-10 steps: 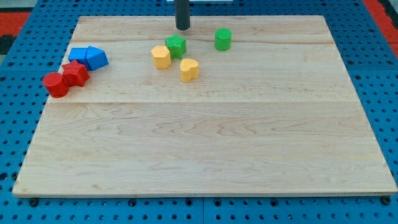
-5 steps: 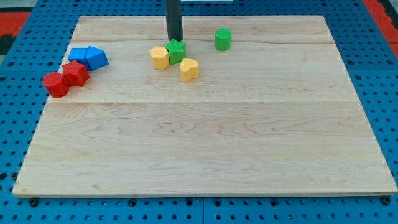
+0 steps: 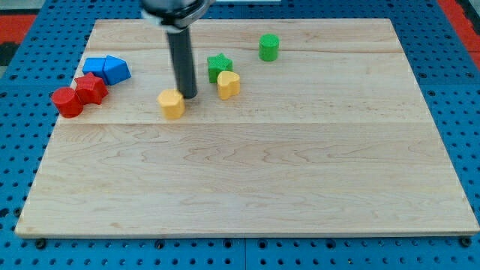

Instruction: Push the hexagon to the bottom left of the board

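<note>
The yellow hexagon (image 3: 172,103) lies on the wooden board (image 3: 247,187), left of centre in the upper half. My tip (image 3: 187,95) stands touching its upper right side. Just to the tip's right lie a green star (image 3: 219,66) and a yellow heart-like block (image 3: 229,84), close together.
A green cylinder (image 3: 268,46) sits near the view's top. At the left edge lie two blue blocks (image 3: 106,69) side by side, with a red star-like block (image 3: 91,88) and a red cylinder (image 3: 67,102) below them. A blue pegboard surrounds the board.
My tip moved down and to the left, passing the green star. It pushed the yellow hexagon down-left, away from the star. The star shifted slightly to the right.
</note>
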